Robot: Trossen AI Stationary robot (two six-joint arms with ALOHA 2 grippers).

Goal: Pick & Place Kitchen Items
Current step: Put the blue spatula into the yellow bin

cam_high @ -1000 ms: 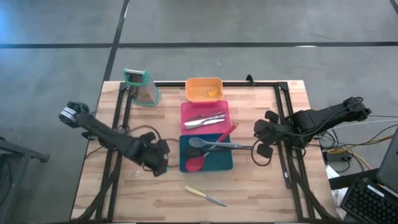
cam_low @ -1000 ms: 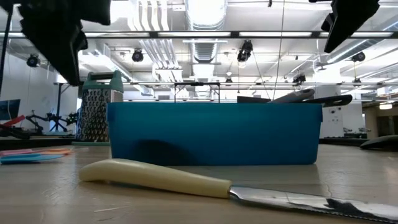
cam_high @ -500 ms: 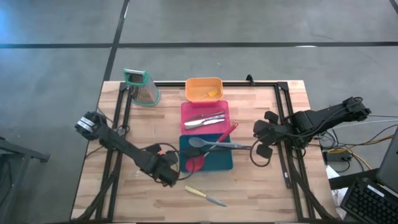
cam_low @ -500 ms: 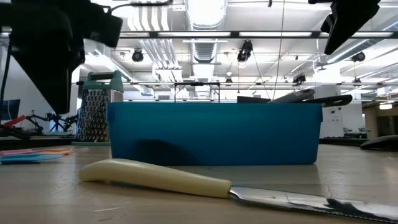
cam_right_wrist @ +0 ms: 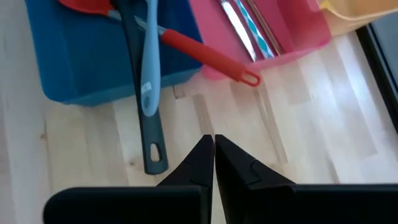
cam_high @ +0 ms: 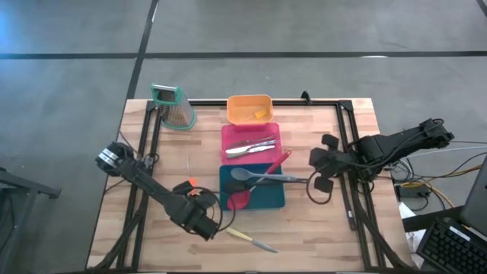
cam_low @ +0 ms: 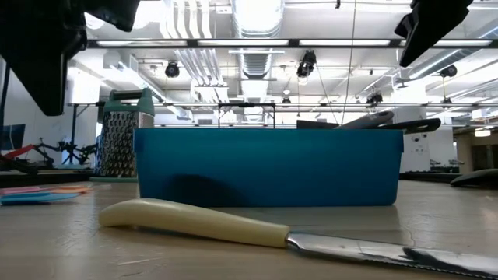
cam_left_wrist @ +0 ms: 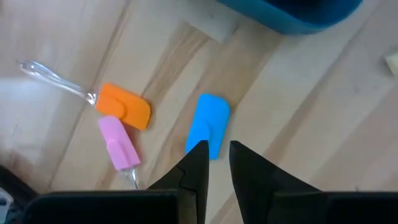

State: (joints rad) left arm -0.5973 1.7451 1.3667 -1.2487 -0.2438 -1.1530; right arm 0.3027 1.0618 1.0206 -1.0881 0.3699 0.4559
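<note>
A cream-handled knife [cam_high: 249, 240] lies flat on the table near the front edge, and it also shows in the low view [cam_low: 194, 222]. My left gripper [cam_high: 205, 227] hangs above the table just left of the knife, its fingers [cam_left_wrist: 217, 149] a narrow gap apart and empty. Beneath it lie tiny blue [cam_left_wrist: 208, 124], orange [cam_left_wrist: 124, 107] and pink [cam_left_wrist: 118, 143] spatulas. My right gripper [cam_high: 313, 161] is shut [cam_right_wrist: 213, 140] and empty, raised right of the teal tray [cam_high: 270, 199]. That tray holds red, grey and black long spoons [cam_right_wrist: 148, 62].
A pink tray [cam_high: 228, 131] with metal cutlery and an orange tray [cam_high: 247, 100] with a yellow piece stand behind the teal tray. A green-topped grater [cam_high: 173, 105] stands at the far left. A black frame runs along the table's sides and far edge.
My left gripper has swung toward the table's near edge and to the right, from beside the teal tray's left wall to a spot close to the knife's handle. My right arm has kept still.
</note>
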